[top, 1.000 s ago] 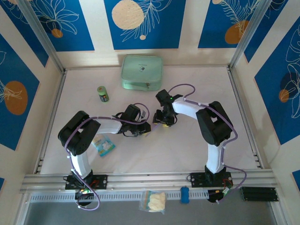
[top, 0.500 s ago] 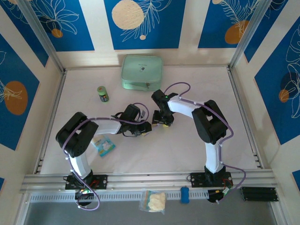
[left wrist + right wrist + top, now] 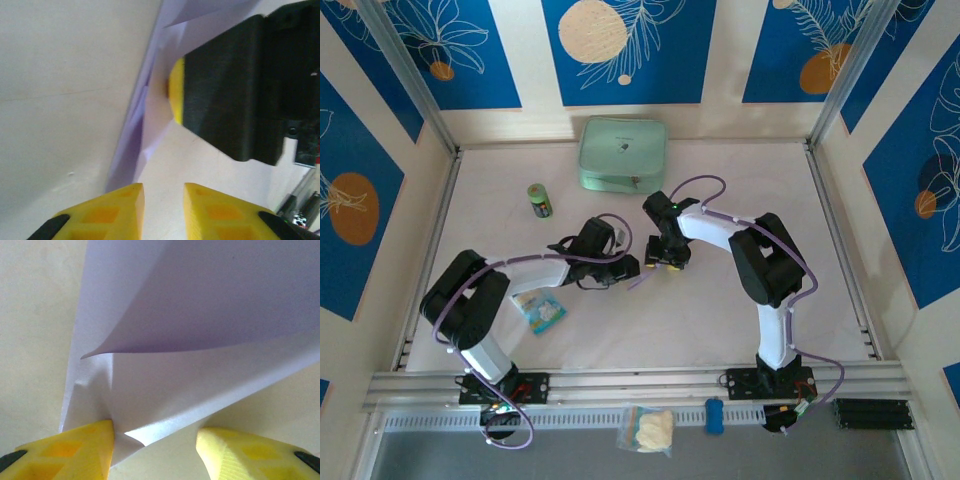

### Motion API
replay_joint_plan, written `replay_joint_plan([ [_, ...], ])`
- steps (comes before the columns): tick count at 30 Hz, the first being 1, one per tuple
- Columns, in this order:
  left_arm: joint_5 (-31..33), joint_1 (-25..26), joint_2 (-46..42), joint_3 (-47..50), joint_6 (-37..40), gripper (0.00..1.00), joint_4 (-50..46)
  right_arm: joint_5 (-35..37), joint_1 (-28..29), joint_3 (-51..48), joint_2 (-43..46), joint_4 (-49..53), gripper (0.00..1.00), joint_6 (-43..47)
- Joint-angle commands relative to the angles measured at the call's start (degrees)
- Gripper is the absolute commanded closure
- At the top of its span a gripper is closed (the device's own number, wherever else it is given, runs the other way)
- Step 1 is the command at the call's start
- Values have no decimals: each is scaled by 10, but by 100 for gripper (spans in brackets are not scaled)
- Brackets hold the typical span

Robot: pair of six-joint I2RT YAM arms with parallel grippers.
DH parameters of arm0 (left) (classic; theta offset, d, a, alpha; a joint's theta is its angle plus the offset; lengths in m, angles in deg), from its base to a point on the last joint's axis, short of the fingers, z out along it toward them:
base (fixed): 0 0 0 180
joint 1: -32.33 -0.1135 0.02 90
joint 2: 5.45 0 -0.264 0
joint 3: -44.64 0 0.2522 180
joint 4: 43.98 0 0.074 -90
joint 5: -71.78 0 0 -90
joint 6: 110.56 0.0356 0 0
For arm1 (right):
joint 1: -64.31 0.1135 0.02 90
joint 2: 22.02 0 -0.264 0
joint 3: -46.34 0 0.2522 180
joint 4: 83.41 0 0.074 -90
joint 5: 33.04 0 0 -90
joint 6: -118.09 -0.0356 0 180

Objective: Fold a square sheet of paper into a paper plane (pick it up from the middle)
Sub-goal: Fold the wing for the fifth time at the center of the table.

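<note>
Against the right pincer [image 3: 155,442] rests creased lavender paper [image 3: 200,315].

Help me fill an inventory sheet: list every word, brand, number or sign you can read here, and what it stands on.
No text can be read.
The mint-green pouch: small dark mark, too small to read.
The green can: label too small to read.
The blue-and-white snack packet: print blurred.
</note>
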Motion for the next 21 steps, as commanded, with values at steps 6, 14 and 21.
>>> replay_joint_plan([
  [6,-38,11,46,-32,-2,84,23,17,-5,-41,-78,-23,47,10],
  [14,-23,10,70,-48,3,86,-5,15,-6,-40,-80,-22,48,11],
  [21,-3,10,75,-43,-3,88,-18,16,-6,-37,-85,-19,48,14],
])
